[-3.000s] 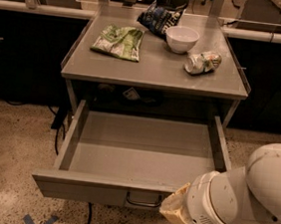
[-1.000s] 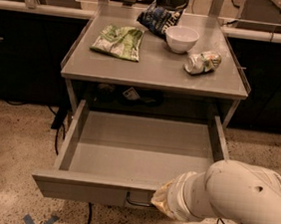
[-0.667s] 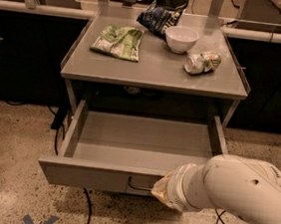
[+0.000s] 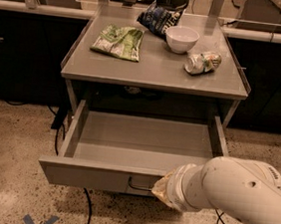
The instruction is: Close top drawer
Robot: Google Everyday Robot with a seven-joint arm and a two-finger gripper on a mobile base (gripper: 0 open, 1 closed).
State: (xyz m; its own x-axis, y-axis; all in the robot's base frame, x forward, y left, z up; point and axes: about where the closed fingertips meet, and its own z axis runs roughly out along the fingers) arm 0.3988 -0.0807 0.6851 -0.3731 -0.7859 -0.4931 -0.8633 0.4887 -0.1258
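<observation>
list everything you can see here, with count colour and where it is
table: 1, grey, centre of view
green bag: 1, green, lying flat on the tabletop, left
dark blue bag: 1, dark blue, tabletop, back centre
bowl: 1, white, tabletop, just in front of the dark blue bag
can: 1, white and green, on its side, tabletop right
top drawer: 1, grey, pulled out under the tabletop
handle: 1, dark wire, centre of the drawer front
cable: 1, black, on the floor under the drawer
tape mark: 1, blue, floor, bottom left
arm: 1, white, reaching in from the lower right
gripper: 1, tan, at the drawer front beside the handle
</observation>
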